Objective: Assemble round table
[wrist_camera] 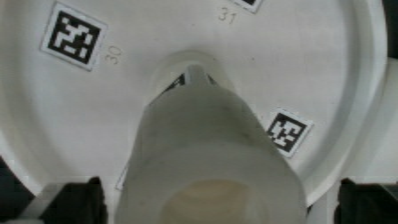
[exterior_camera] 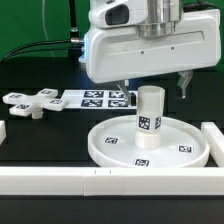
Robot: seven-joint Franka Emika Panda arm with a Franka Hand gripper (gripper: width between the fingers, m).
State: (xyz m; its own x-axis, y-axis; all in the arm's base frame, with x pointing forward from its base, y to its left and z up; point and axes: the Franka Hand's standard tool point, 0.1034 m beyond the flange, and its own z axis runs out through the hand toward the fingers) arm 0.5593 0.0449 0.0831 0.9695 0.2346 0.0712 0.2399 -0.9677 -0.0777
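The large white rimmed round disc (exterior_camera: 112, 150) lies flat on the table near the front. The short thick cylinder post (exterior_camera: 148, 122) stands upright on its middle. My gripper (exterior_camera: 156, 92) hangs over the post's top, jaws open, one finger on each side and neither touching it. In the wrist view the post (wrist_camera: 214, 130) fills the gap between my fingertips (wrist_camera: 71, 203), with the tagged disc (wrist_camera: 160, 40) beneath; my gripper (wrist_camera: 217, 205) holds nothing. The small cross-shaped foot (exterior_camera: 30, 102) lies on the table at the exterior view's left.
The marker board (exterior_camera: 100, 98) lies flat behind the disc. Long white border bars run along the front (exterior_camera: 100, 185) and the exterior view's right side (exterior_camera: 214, 140); a short piece shows at the left edge (exterior_camera: 3, 131).
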